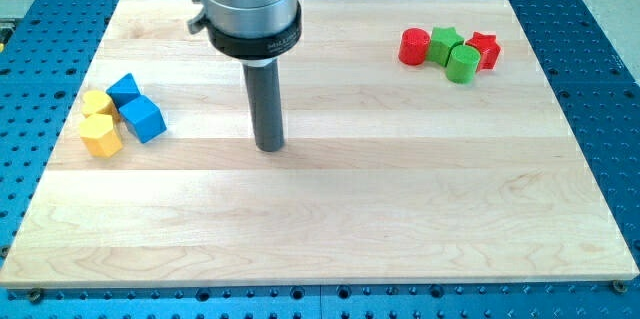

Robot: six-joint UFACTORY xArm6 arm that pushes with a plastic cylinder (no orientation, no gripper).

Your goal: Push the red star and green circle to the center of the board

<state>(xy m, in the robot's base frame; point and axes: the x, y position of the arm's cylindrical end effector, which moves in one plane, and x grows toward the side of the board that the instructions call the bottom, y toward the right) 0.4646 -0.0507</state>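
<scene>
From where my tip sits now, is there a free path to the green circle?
Probably yes. My tip stands on bare board well to the view's left of the green circle; nothing lies between, though red star and green star touch it behind.

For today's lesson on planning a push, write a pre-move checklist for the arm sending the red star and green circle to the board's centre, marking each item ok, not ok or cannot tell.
1. My tip visible on the board: ok.
2. Tip clear of all blocks: ok, it stands alone left of centre.
3. Red star and green circle located: ok, view's top right.
4. Targets free of neighbours: not ok, the red cylinder and green star crowd them.
5. Tip behind targets for an inward push: not ok.
6. Blue and yellow blocks out of the way: ok, far left.
</scene>
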